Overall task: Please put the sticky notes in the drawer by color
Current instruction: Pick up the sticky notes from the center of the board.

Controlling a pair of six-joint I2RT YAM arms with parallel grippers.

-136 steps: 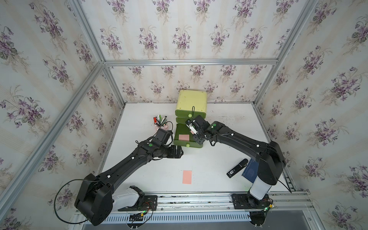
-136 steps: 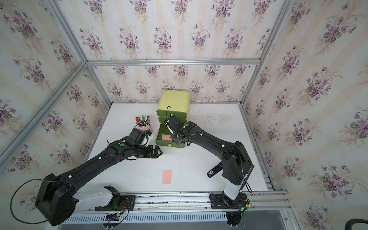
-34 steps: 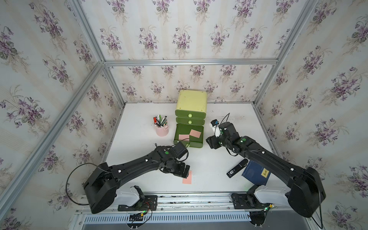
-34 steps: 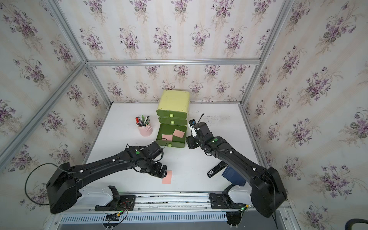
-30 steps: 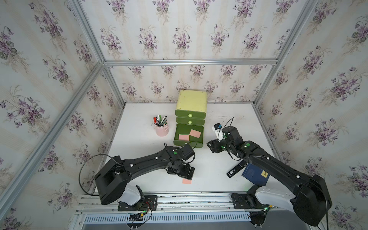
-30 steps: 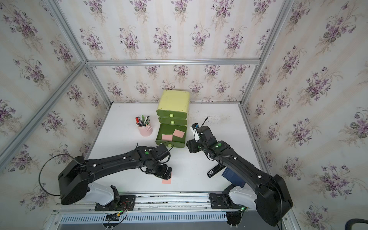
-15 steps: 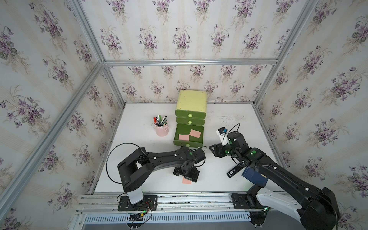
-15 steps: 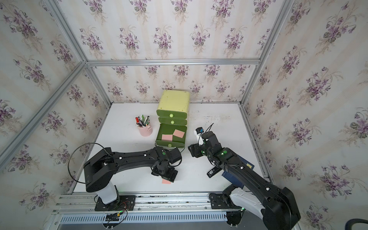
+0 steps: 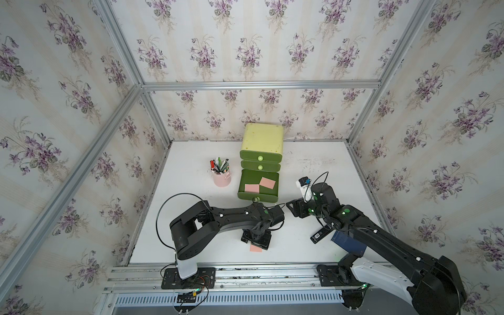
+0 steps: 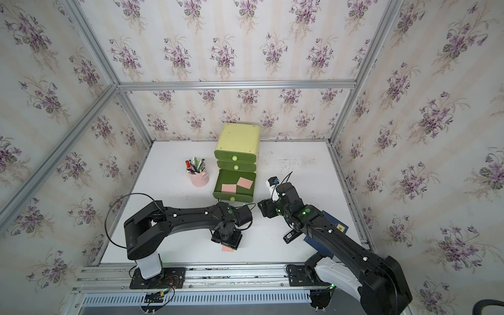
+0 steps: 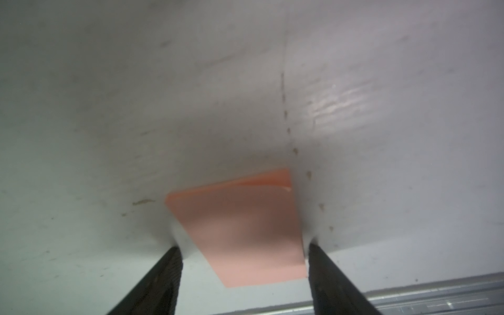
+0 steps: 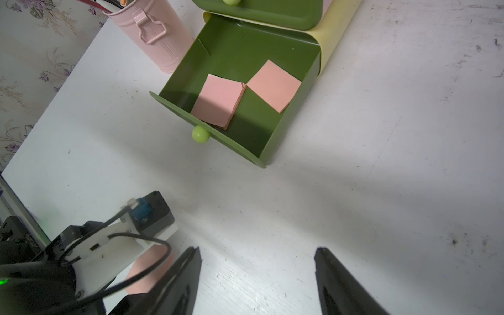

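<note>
Though it lies flat, the salmon note (image 11: pixel 240 234) curls at one edge

Lab robot cell: aluminium frame (image 9: pixel 259 85), floral wallpaper (image 9: pixel 245 41), white tabletop (image 9: pixel 191 163).

Tally running: the cell is holding three pink notes (image 9: pixel 267 183), one chest (image 9: pixel 263 137) carrying three drawers (image 9: pixel 272 158) and three knobs (image 9: pixel 260 158), one pen cup (image 9: pixel 222 180), one blue book (image 9: pixel 347 242), one black device (image 9: pixel 319 236) and two arms (image 9: pixel 234 215).
</note>
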